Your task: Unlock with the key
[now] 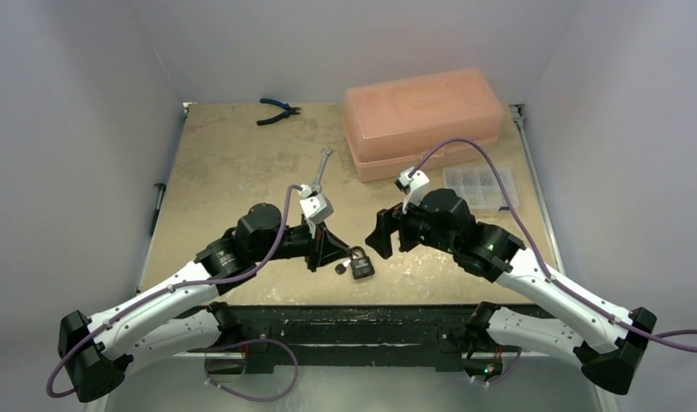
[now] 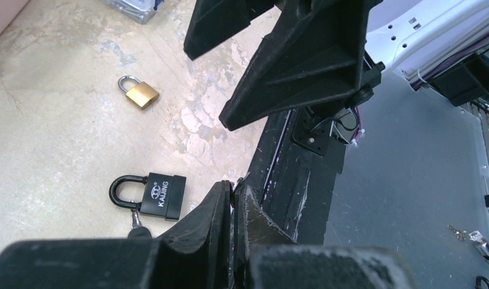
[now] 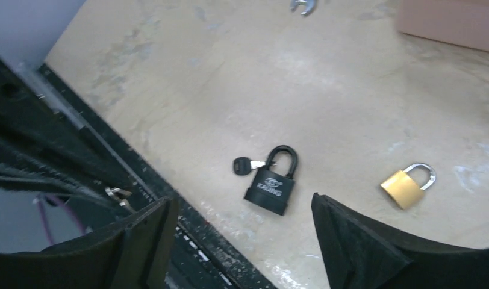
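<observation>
The black padlock lies shackle closed by the table's near edge between the arms, the key loose beside its shackle, the left fingers pressed shut on a small metal key and the right fingers spread wide, so the unlocking seems entirely left to do.

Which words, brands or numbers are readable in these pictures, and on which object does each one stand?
"KAIJING": white print on the body of the black rectangular padlock; the small emblem above it is too small to read.
Small brass padlock: no text can be made out.
Pink plastic box: no label visible.
</observation>
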Robot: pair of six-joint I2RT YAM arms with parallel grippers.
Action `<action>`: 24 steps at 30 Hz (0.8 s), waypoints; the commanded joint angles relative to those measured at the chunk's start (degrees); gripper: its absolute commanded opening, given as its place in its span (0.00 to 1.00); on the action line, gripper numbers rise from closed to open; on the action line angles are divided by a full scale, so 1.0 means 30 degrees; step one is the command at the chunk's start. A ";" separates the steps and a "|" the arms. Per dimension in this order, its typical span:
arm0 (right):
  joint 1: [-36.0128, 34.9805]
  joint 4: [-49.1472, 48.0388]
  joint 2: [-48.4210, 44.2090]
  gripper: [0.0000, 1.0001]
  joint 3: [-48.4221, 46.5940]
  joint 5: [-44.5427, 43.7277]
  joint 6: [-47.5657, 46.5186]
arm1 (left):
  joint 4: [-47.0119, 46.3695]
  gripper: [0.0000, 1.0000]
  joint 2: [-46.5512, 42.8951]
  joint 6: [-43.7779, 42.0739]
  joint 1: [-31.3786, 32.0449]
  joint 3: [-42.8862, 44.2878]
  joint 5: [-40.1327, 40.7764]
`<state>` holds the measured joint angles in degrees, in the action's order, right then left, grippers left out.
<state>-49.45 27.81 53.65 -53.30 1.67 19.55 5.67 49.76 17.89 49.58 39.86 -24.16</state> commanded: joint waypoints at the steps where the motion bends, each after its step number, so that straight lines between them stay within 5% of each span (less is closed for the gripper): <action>1: 0.0019 -0.0086 0.0093 0.98 -0.0697 -0.3645 0.2599 | -0.0213 0.00 -0.0487 0.0399 0.0025 0.0559 0.0821; 11: 0.1494 0.2458 0.4113 0.99 -0.1211 -0.5518 0.6586 | 0.0161 0.00 -0.1687 0.1043 0.0025 0.0232 0.2304; 24: 0.4839 0.2741 0.9378 0.99 -0.0837 -0.5764 0.6938 | 0.3617 0.00 -0.3683 0.1441 0.0029 0.0384 0.3626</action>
<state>-35.86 36.07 79.64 -54.76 -13.63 39.29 12.34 41.08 21.93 49.58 39.86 -14.66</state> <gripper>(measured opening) 0.987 0.043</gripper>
